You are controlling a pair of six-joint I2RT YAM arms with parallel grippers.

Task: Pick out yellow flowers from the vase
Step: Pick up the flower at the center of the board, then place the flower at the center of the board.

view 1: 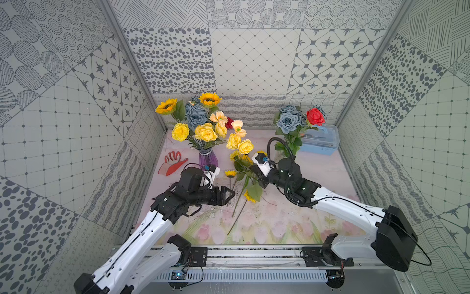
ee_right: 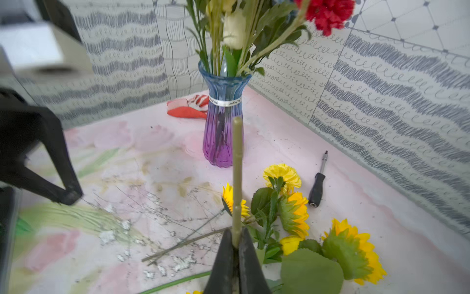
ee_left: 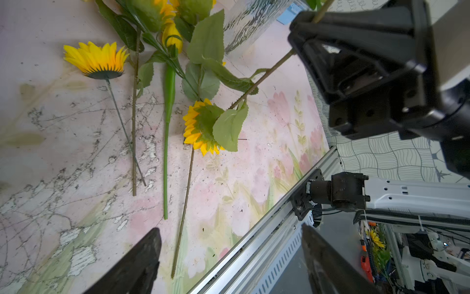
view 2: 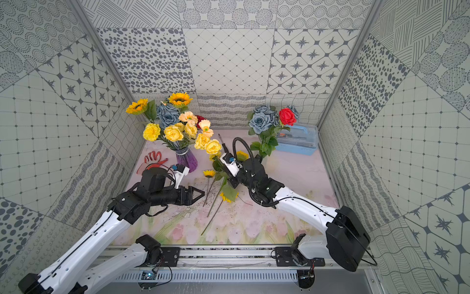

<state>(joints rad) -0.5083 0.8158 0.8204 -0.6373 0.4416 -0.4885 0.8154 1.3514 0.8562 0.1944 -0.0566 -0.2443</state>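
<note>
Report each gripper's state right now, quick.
Left gripper: jaws open, holding nothing.
Right gripper: jaws shut on a sunflower stem.

Red-and-white gloves (view 1: 172, 163) flat on floral mat (view 1: 279, 224), near left wall. Translucent blue toolbox (view 1: 324, 142) in far right corner. Grey-blue roses (view 1: 287, 121) and red rose (view 1: 315, 116) bunched just beside toolbox. Black-handled screwdriver (ee_right: 317, 187) lying on mat.
</note>
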